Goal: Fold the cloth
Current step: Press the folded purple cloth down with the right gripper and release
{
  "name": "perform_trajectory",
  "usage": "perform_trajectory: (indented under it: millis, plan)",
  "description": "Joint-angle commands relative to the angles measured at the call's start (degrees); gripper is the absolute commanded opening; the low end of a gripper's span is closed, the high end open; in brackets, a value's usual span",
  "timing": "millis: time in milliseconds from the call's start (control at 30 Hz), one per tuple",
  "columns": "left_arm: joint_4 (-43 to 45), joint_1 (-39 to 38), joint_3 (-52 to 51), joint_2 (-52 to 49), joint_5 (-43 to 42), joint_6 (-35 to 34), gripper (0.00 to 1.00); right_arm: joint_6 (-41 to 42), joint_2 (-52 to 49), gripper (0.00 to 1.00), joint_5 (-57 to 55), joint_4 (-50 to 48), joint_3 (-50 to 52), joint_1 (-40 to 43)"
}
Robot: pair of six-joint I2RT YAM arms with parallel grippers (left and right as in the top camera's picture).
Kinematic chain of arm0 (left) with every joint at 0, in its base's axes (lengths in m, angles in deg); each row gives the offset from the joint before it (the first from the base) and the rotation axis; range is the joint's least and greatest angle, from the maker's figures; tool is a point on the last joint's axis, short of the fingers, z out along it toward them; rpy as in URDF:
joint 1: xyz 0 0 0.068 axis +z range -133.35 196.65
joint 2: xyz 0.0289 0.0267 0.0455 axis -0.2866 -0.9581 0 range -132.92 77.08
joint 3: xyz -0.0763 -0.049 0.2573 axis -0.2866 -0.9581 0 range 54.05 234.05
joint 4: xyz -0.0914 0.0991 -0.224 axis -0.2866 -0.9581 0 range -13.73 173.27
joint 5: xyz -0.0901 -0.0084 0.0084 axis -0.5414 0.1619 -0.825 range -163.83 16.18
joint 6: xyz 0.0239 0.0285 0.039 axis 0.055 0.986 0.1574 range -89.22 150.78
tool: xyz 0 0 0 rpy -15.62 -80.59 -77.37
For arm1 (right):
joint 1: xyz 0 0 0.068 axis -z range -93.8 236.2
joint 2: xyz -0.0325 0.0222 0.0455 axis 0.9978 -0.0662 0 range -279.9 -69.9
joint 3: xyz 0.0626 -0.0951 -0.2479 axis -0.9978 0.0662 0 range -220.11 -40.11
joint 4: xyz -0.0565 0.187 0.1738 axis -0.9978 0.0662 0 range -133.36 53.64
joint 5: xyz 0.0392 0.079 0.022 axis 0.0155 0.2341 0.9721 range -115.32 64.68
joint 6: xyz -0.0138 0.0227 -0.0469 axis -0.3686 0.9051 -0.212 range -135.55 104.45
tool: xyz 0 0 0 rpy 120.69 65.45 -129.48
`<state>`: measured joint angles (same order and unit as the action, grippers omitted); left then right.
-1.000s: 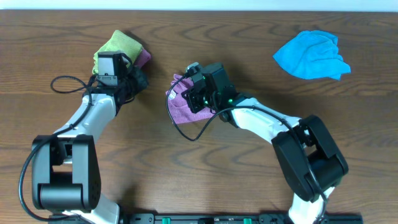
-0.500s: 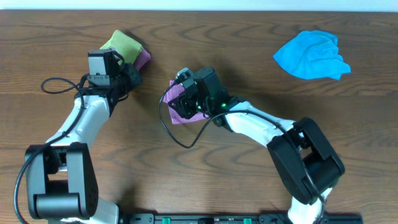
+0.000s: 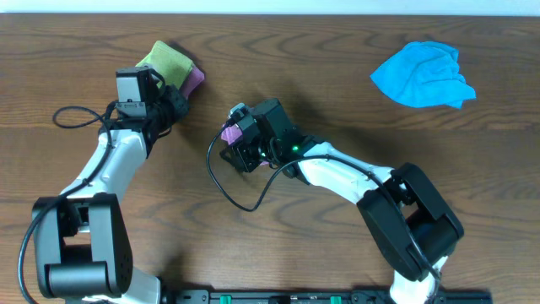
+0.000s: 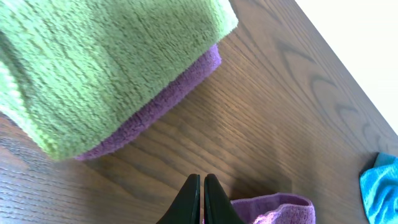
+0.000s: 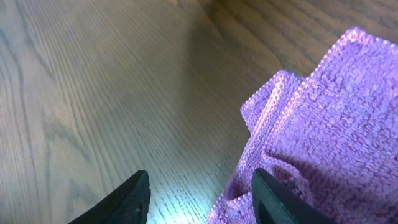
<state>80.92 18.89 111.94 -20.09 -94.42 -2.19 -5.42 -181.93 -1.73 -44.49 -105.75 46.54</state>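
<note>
At the middle of the table point(image 3: 337, 51), the purple cloth point(image 5: 336, 124) lay bunched and mostly hidden under the right arm in the overhead view, with only a small crumpled corner showing. The right gripper point(image 5: 200, 177) stood half open and low over the wood. Its left finger was over bare table and its right finger sat at the cloth's rumpled hem, with nothing held between them. Toward the far left, the left gripper point(image 4: 202, 186) had its fingers pressed together on nothing and pointed at bare table beside a folded green towel point(image 4: 93, 62) lying on a darker purple towel point(image 4: 155, 112). A crumpled blue cloth point(image 3: 422, 74) lay well apart at the far right.
</note>
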Motion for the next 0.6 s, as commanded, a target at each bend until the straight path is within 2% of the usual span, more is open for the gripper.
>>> perform_trajectory:
  millis: [0,200,400,467,567]
  plan:
    - [0.0,0.94,1.92,1.36,-0.31,0.81,0.06,0.55,0.61,0.5,0.83,-0.42,-1.73,0.26]
    - [0.0,1.18,1.95,1.42,-0.92,0.81,0.06,0.5,1.9,0.52,-1.05,0.31,-5.64,1.49]
    - [0.0,1.18,1.97,1.42,-1.51,0.83,0.06,0.5,1.88,0.51,-5.31,5.16,-6.29,3.17]
    - [0.0,1.18,1.97,1.42,-1.51,0.83,0.06,0.5,1.7,0.49,-5.81,7.76,-6.25,3.67]
    - [0.02,1.18,1.97,1.42,-1.49,0.83,0.06,0.52,0.63,0.4,-5.62,9.57,-6.23,4.0]
